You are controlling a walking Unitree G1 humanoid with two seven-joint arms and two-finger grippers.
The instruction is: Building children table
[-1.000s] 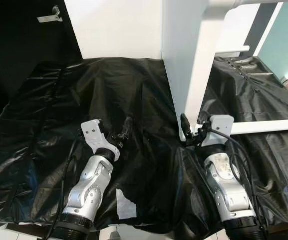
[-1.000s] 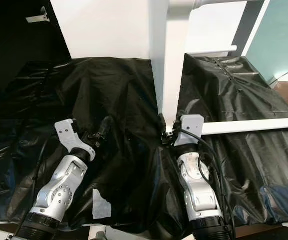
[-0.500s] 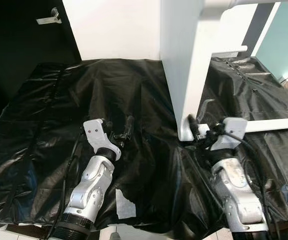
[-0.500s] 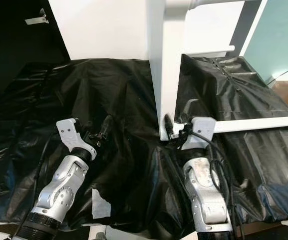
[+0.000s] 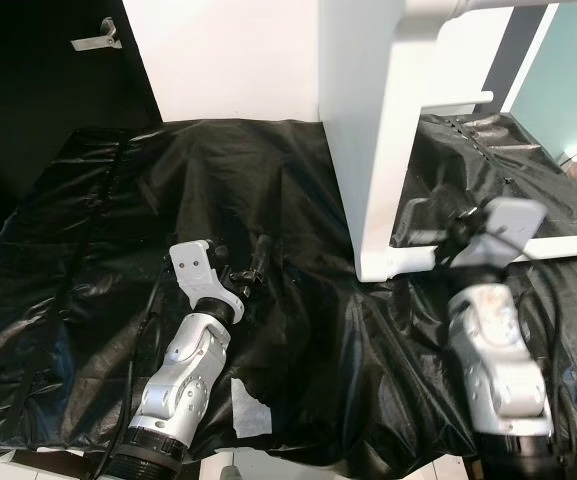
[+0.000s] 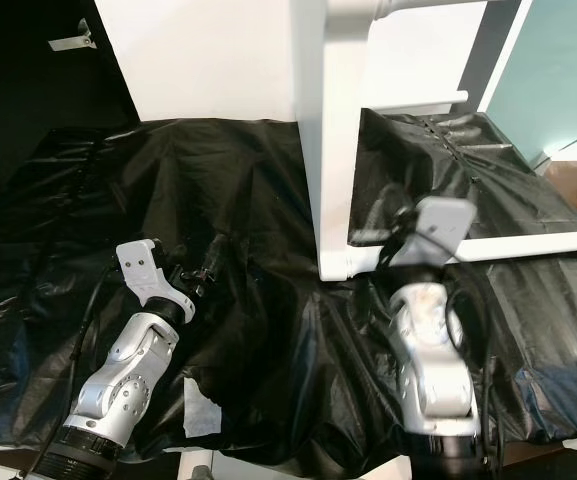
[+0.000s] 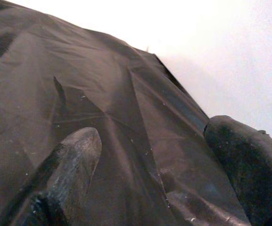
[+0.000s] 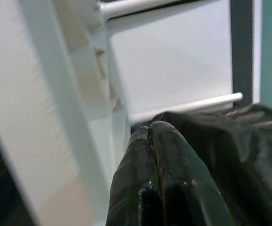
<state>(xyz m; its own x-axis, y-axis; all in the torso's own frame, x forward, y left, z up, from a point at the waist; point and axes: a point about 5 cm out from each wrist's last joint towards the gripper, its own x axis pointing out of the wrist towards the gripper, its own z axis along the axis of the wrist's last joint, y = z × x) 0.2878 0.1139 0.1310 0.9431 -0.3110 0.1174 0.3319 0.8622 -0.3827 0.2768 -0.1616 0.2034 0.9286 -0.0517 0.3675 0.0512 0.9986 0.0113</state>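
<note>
1. While the white table frame (image 5: 378, 150) stands upright on the black plastic sheet (image 5: 118, 250), my right gripper (image 5: 455, 232) has come off the foot of its leg (image 5: 380, 262), where it was pressed a second ago, and now sits raised just to the right of that leg, near the thin white rail (image 5: 568, 246).
2. The right wrist view shows the right fingers (image 8: 161, 165) pressed flat together with nothing between them, so those jaws are together and empty.
3. My left gripper (image 5: 253, 262) has barely shifted; it hovers above the sheet, well apart from the frame. In the left wrist view its fingers (image 7: 74, 160) stand apart, nothing held.
4. The frame's foot has stayed where it was on the sheet, beside a fold of plastic, and the frame stands without my touching it.
5. I read this as a release: whatever steadying or nudging the right arm was doing at the leg looks finished, and I am free to reposition.
6. A torn pale patch (image 5: 251, 413) shows in the sheet near my left arm; I would keep clear of it.
</note>
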